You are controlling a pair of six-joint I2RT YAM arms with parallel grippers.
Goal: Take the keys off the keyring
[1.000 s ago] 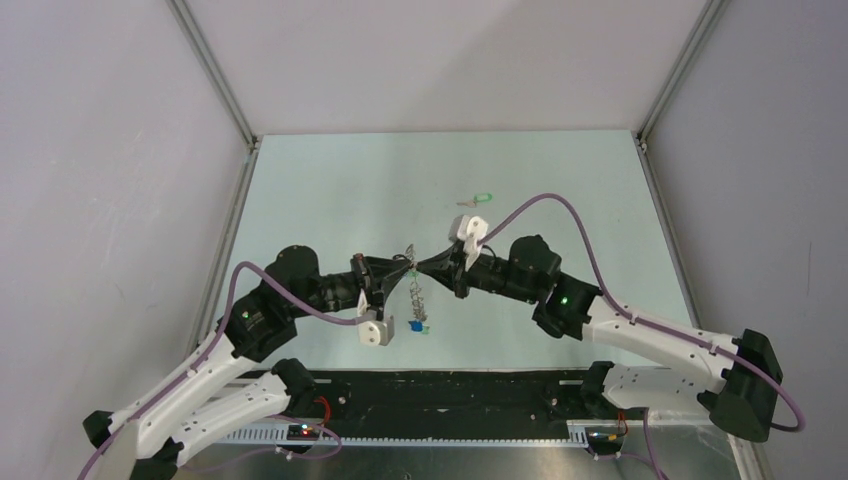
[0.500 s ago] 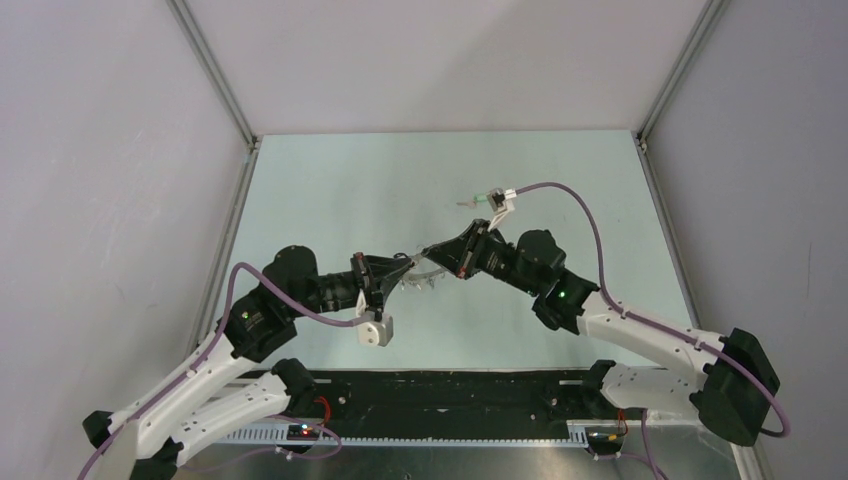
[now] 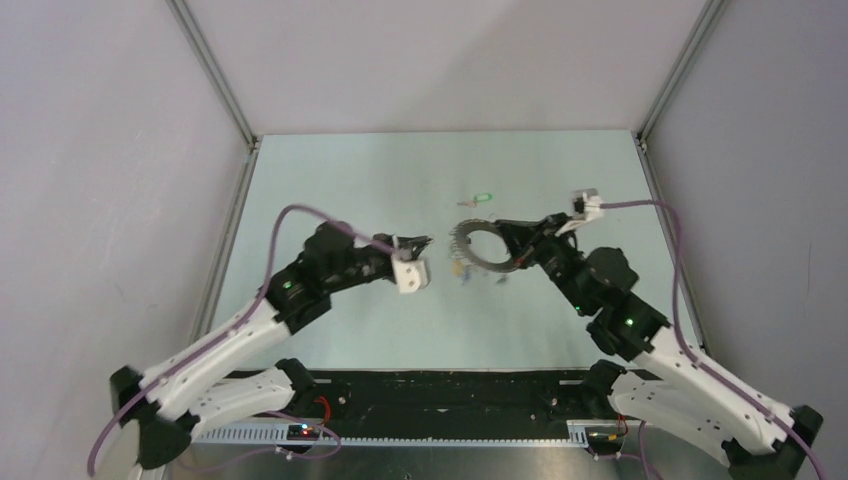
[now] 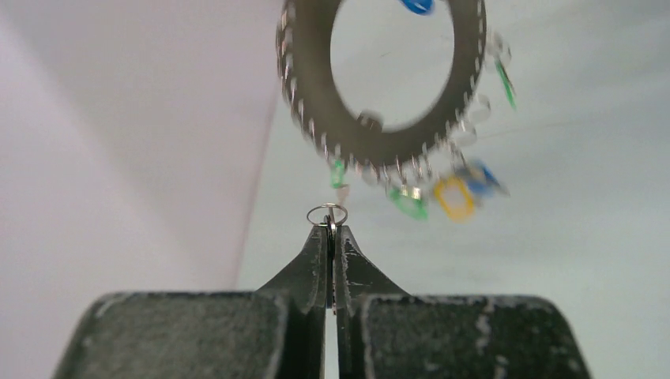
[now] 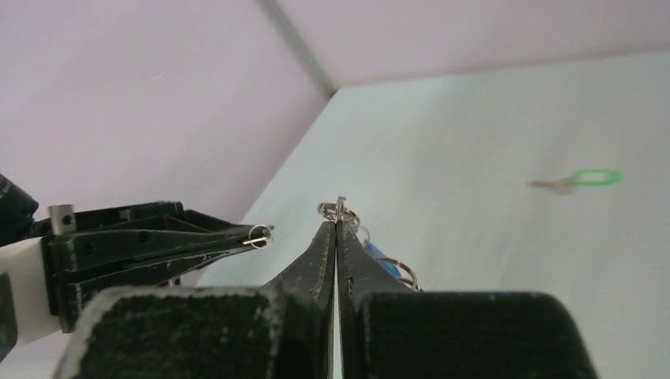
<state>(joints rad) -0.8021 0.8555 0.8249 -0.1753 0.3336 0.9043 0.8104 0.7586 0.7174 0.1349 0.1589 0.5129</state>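
My right gripper (image 3: pixel 512 240) is shut on the right edge of the keyring (image 3: pixel 478 246) and holds it above the table. In the right wrist view my fingertips (image 5: pixel 337 225) pinch its wire, with a blue key (image 5: pixel 379 254) beside them. Several keys (image 3: pixel 462 268) dangle from the ring. In the left wrist view the keyring (image 4: pixel 316 118) hangs ahead, blurred, with green, yellow (image 4: pixel 452 197) and blue heads. My left gripper (image 3: pixel 424 242) is apart from the ring. It is shut (image 4: pixel 332 229) on a small split ring (image 4: pixel 327 213) at the fingertips.
A green-headed key (image 3: pixel 482 198) lies loose on the pale table at the back centre; it also shows in the right wrist view (image 5: pixel 585 178). The grey enclosure walls (image 3: pixel 120 150) stand close on both sides. A black rail (image 3: pixel 450 395) runs along the near edge.
The grippers, which met at the centre, have drawn apart. The right arm swung right with the keyring. The left arm moved a little toward the back with a small split ring, now off the keyring.
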